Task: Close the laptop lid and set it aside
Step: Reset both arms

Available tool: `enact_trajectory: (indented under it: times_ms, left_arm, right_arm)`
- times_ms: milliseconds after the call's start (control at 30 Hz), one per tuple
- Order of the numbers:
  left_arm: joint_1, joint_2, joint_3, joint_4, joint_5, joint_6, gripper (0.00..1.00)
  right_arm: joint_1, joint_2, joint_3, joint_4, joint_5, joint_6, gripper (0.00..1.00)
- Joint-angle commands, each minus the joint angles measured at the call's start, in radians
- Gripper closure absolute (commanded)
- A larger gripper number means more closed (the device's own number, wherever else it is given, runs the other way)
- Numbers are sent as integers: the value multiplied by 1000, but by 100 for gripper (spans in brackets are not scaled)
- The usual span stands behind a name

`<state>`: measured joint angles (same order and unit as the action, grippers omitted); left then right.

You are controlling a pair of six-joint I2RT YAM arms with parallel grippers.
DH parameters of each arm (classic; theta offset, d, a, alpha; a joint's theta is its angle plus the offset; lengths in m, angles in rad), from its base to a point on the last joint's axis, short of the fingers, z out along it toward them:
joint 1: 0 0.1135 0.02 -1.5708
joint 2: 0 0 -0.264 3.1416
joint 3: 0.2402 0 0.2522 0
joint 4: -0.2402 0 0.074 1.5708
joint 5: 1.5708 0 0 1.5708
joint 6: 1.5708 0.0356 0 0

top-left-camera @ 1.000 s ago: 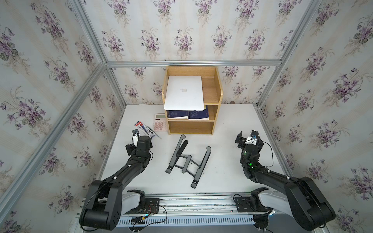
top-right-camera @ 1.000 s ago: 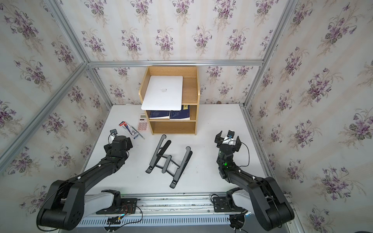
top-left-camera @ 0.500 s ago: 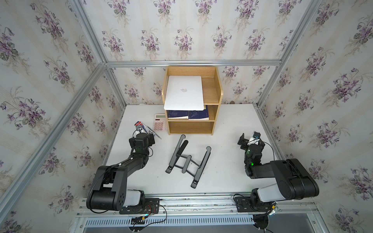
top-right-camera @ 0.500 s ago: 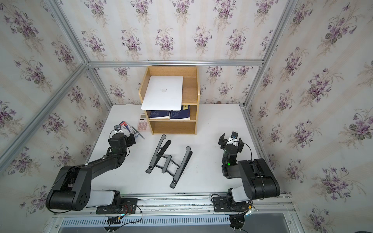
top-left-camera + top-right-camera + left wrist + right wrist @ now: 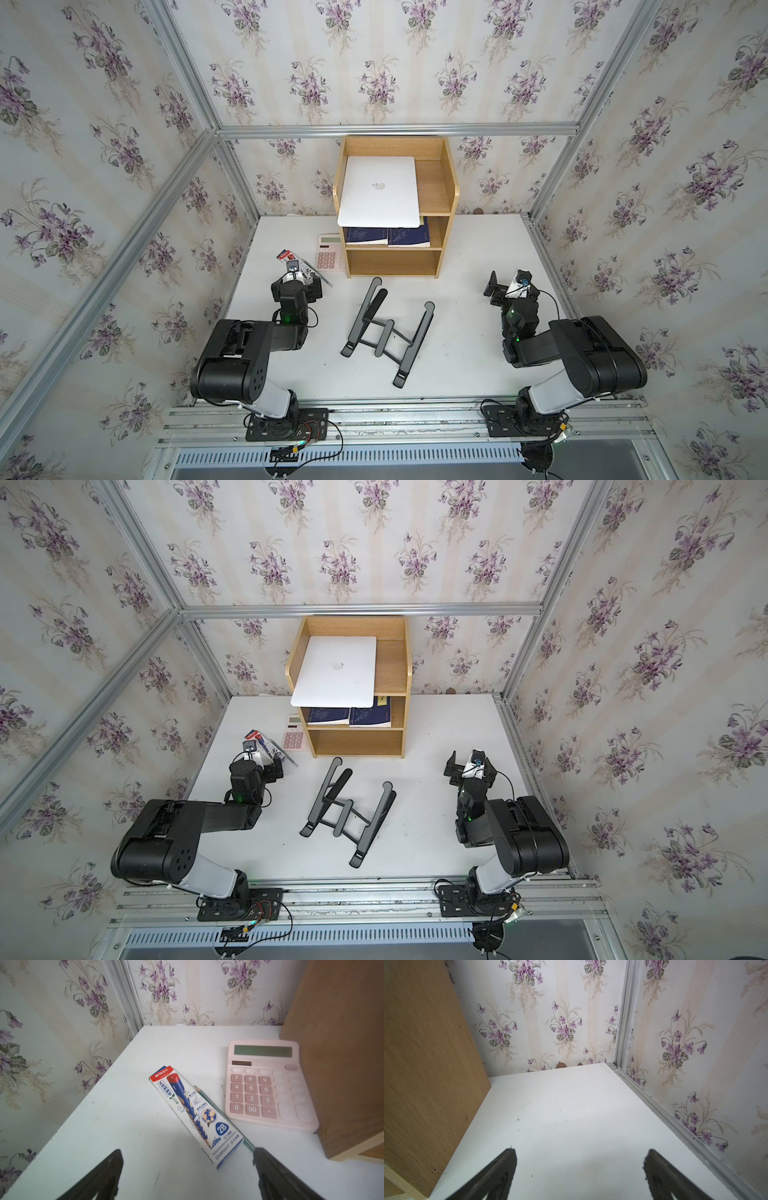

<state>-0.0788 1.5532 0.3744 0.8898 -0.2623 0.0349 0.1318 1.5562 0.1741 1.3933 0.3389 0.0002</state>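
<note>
Laptop [image 5: 380,191] overhangs shelf [image 5: 453,195] front edge; books [image 5: 390,237] beneath. Bench [image 5: 465,257] free at right. Left hand [image 5: 188,1150], right hand [image 5: 580,1150] spread wide, holding nothing.

Silver-white laptop [image 5: 380,189]; tan wood-grain shelf [image 5: 433,187]; dark blue books [image 5: 365,236] inside the shelf; pink calculator [image 5: 268,1084] beside the shelf; white table [image 5: 478,249]; black stand [image 5: 387,329]; cream wallpaper [image 5: 374,83] with purple violets.

Overhead pair, two wrist close-ups.
Both top views look steeply down on the whole table [image 5: 478,249], shelf [image 5: 453,195] at 12 o'clock; wrist cameras sit low, facing the back wall [image 5: 564,1022].
</note>
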Motion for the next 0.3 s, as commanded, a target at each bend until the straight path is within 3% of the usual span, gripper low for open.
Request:
enact_trajectory:
  times_ms: [0,267]
  left_arm:
    - [1,-2,2,45,-11,4,0]
    - [1,3,-2,60,-12,10,0]
  right_arm:
    - [1,-2,1,20,-10,-7,0]
    - [-1,-1,5,10,-12,-3,0]
